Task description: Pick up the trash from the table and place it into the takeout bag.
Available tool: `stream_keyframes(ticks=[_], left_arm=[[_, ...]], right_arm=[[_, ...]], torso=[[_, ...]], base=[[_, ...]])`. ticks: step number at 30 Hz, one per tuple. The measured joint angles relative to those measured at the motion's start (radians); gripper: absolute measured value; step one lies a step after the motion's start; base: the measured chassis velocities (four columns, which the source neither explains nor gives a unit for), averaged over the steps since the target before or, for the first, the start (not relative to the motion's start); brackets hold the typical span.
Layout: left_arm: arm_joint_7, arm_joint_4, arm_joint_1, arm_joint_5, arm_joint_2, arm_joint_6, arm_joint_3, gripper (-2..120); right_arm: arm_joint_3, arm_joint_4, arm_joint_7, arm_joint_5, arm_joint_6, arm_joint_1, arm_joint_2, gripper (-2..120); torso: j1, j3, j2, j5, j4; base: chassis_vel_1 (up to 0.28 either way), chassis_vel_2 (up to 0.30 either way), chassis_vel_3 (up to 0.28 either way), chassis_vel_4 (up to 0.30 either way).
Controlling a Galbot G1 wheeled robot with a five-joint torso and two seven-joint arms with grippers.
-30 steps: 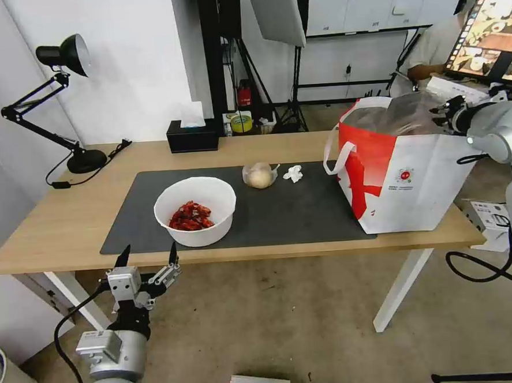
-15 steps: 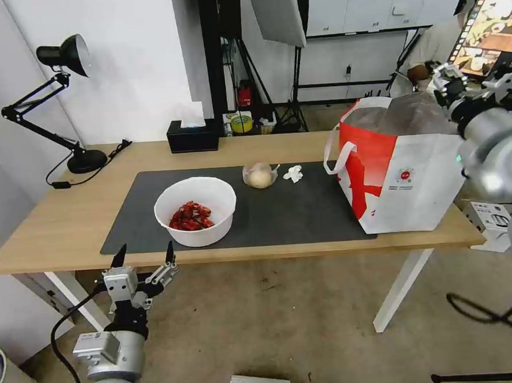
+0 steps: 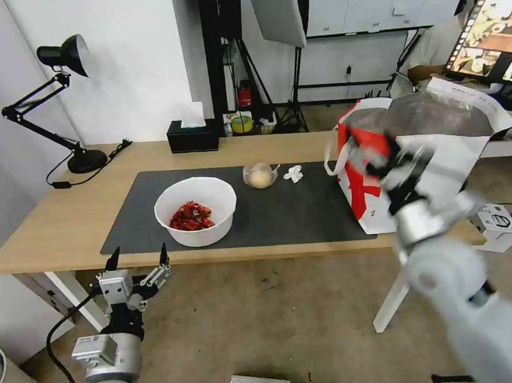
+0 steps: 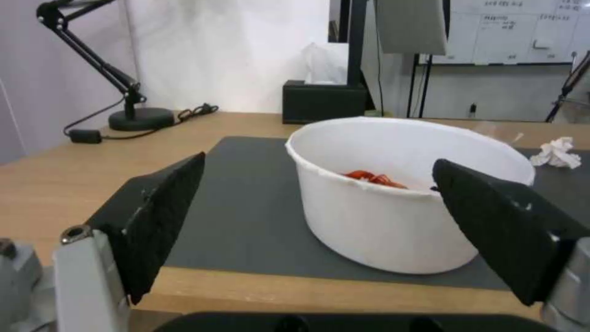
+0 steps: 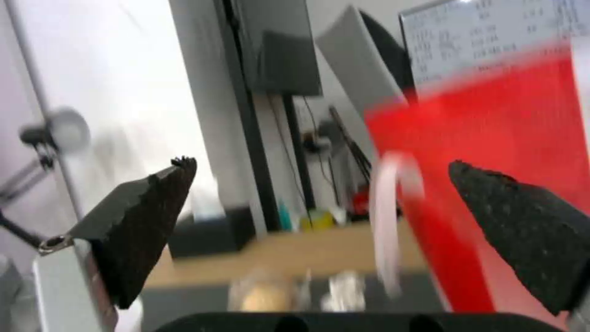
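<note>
Head view: my right gripper (image 3: 390, 163), jaws apart and empty, hangs before the takeout bag (image 3: 439, 163) at the table's (image 3: 50, 227) right end; bowl (image 3: 195, 211), bagged lump (image 3: 259, 175) and tissue (image 3: 293, 173) wait left on the mat (fetching step, I judge). Left gripper (image 3: 136, 258), apart, idles near.

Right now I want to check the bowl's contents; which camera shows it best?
The head view: it looks down into the bowl at the red shells. The left wrist view shows its side wall; the right wrist view doesn't help.

The right end effector (image 3: 390, 163) is smeared by blur, covering part of the bag (image 3: 438, 145). In the right wrist view, lump (image 5: 264, 295) and tissue (image 5: 344, 288) are blurred.
</note>
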Motion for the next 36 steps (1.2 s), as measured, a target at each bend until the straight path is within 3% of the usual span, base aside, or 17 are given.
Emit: stream_keyframes(ticks=[13, 20, 27, 36], left_arm=[[0.027, 0.077, 0.002, 0.035, 0.003, -0.051, 0.014, 100], [0.051, 0.165, -0.046, -0.050, 0.051, -0.073, 0.049, 100], [0.056, 0.215, -0.097, -0.089, 0.063, -0.078, 0.078, 100], [0.060, 0.208, -0.093, -0.090, 0.058, -0.080, 0.090, 100]], right_arm=[[-0.035, -0.116, -0.015, -0.206, 0.102, -0.134, 0.111, 100], [-0.036, -0.162, -0.021, -0.304, 0.124, -0.182, 0.174, 100], [-0.034, -0.164, -0.022, -0.324, 0.128, -0.221, 0.182, 100], [-0.028, -0.139, -0.023, -0.315, 0.131, -0.239, 0.170, 100]], torso=[[0.000, 0.000, 0.000, -0.0001, 0.0001], [0.000, 0.000, 0.000, -0.0002, 0.0002], [0.000, 0.000, 0.000, 0.0000, 0.0000], [0.000, 0.000, 0.000, 0.0000, 0.0000]], base=[[0.000, 0.000, 0.000, 0.000], [0.000, 0.000, 0.000, 0.000], [0.000, 0.000, 0.000, 0.000], [0.000, 0.000, 0.000, 0.000]])
